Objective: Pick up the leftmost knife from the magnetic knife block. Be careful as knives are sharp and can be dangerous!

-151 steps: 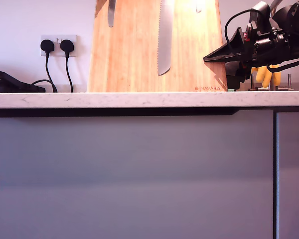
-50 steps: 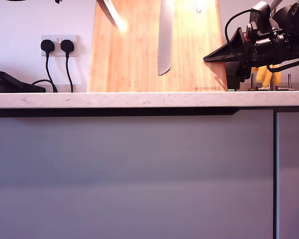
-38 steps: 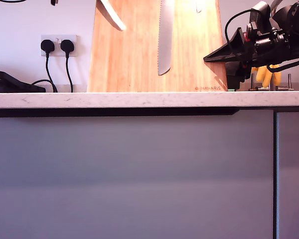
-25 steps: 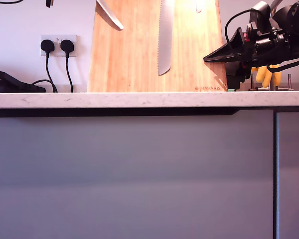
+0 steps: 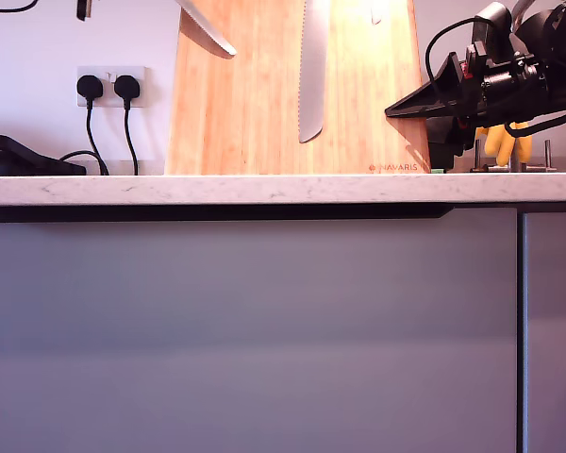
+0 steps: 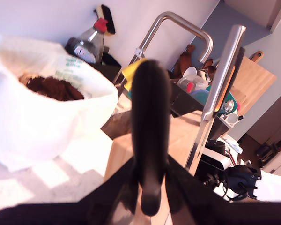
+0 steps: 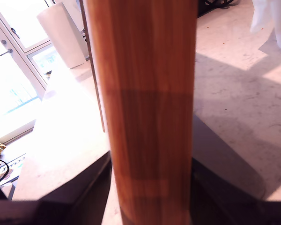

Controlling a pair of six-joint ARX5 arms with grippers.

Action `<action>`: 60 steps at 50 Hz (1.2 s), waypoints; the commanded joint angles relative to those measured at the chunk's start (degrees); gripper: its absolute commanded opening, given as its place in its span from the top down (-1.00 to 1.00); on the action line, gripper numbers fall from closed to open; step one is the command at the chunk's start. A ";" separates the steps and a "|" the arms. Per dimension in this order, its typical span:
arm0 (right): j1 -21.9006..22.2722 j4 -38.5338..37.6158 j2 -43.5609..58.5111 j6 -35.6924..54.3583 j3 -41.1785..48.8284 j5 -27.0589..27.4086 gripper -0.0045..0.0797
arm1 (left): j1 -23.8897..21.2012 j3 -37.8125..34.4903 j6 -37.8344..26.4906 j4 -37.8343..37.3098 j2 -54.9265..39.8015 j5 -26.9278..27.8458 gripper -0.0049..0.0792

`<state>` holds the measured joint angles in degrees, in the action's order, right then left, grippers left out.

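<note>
The magnetic knife block stands upright on the worktop. The leftmost knife shows only its steel blade, tilted off vertical near the block's upper corner on the exterior view's left. In the first wrist view its black handle sits between the fingers of my first gripper, which is shut on it; that gripper is above the exterior view's frame. My second gripper reaches in from the exterior view's right, and its fingers clamp the block's edge in my second gripper.
A long serrated blade and a tiny blade tip stay on the block. Two black plugs and a black device lie at the exterior view's left. A white bag, a tap and a dish rack stand behind.
The leftmost knife's blade hung straight down three seconds ago; it has swung so its tip points toward the exterior view's right, then shifted slightly left. The second arm has not moved.
</note>
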<state>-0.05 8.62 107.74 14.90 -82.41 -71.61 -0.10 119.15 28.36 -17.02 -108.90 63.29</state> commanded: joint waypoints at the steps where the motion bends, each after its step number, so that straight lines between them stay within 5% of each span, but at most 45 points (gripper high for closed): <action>1: -1.05 -0.59 -0.61 -0.50 -0.22 3.02 0.92 | 0.48 0.24 0.37 0.00 0.20 0.94 0.94; 33: -1.05 -0.37 -0.61 -0.52 -0.22 3.04 0.92 | 0.74 0.24 1.68 -0.11 0.20 5.22 0.94; 60: -1.05 -0.20 -0.61 -0.55 -0.22 3.04 0.92 | -0.46 0.24 1.20 2.08 0.15 -1.66 0.94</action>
<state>-0.10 8.73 107.74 14.94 -82.41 -71.59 0.01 119.15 29.85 -16.27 -108.88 62.81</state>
